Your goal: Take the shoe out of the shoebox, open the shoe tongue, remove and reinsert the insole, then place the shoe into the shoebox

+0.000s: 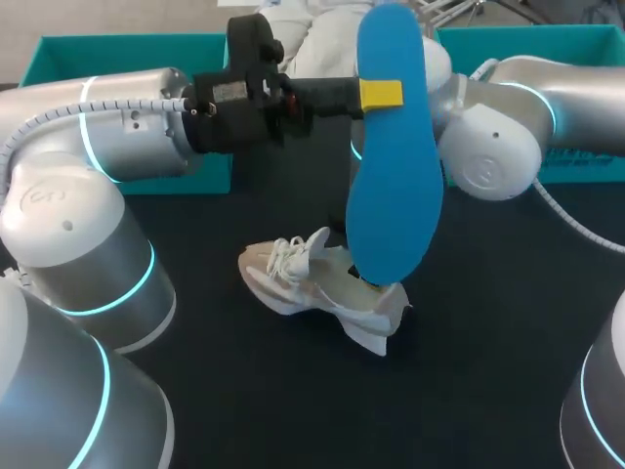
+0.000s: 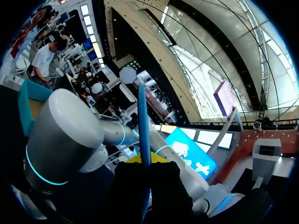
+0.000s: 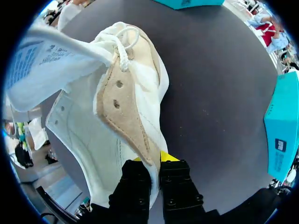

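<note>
A blue insole [image 1: 391, 166] hangs upright above the table, my left gripper [image 1: 379, 95] shut on its upper part. In the left wrist view the insole [image 2: 143, 126] shows edge-on between the fingers of the left gripper [image 2: 145, 170]. Below it the white shoe [image 1: 317, 288] lies on the dark table, laces toward the left. My right arm [image 1: 488, 147] comes in behind the insole, which hides its gripper in the head view. In the right wrist view my right gripper [image 3: 152, 163] is shut on the shoe's collar edge [image 3: 140, 135], tongue [image 3: 56, 60] pulled open.
A teal shoebox part [image 1: 127, 59] stands at the back left behind my left arm, and another teal part [image 1: 547, 49] at the back right. The dark tabletop [image 1: 488, 342] surrounds the shoe. A teal box side [image 3: 280, 135] stands well away from the right gripper.
</note>
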### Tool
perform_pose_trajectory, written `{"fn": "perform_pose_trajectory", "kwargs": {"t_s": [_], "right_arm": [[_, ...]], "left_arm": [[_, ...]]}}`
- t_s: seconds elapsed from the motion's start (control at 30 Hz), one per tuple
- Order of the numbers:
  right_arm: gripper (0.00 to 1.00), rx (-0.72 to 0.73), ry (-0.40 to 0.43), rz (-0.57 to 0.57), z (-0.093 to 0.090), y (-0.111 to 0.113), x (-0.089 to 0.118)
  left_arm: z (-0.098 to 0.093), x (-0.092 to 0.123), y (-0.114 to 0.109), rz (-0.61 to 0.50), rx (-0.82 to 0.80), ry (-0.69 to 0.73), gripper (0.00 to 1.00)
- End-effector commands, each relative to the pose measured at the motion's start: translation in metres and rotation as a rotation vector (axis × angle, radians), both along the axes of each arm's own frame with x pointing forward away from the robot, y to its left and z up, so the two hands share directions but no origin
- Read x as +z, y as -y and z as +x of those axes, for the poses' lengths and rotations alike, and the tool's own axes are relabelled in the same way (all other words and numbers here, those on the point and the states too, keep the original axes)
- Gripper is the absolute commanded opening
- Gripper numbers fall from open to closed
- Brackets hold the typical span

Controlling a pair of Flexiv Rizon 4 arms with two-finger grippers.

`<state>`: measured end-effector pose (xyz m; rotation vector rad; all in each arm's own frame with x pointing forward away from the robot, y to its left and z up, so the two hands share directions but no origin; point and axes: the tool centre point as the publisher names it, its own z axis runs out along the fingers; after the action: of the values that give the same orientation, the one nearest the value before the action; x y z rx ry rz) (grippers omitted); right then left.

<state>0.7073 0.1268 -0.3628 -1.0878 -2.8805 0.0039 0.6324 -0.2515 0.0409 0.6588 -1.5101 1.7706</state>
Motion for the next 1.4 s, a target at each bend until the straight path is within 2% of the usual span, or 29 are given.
{"fn": "perform_pose_trajectory", "kwargs": {"t_s": [0.03, 0.27, 0.3, 0.57, 0.83, 1.4], "right_arm": [[0.0, -0.35, 0.015, 0.031, -0.004, 0.005, 0.003], [0.0, -0.35, 0.015, 0.031, -0.004, 0.005, 0.003], [0.0, -0.371, -0.003, 0.025, -0.004, 0.003, 0.004], [0.0, -0.623, 0.004, 0.061, -0.003, -0.022, 0.003], [0.0, -0.826, 0.004, 0.057, -0.025, -0.024, -0.003], [0.0, -0.914, 0.004, 0.105, -0.031, -0.025, -0.029]], "left_arm": [[-0.001, -0.001, 0.001, -0.002, 0.003, 0.0, 0.0], [-0.001, -0.001, 0.001, -0.002, 0.003, 0.0, 0.0], [-0.001, -0.001, 0.001, -0.002, 0.003, 0.0, 0.0], [-0.001, -0.001, 0.001, -0.002, 0.003, 0.0, 0.0], [-0.001, -0.001, 0.001, -0.002, 0.003, 0.0, 0.0], [-0.001, -0.001, 0.001, -0.002, 0.003, 0.0, 0.0]]}}
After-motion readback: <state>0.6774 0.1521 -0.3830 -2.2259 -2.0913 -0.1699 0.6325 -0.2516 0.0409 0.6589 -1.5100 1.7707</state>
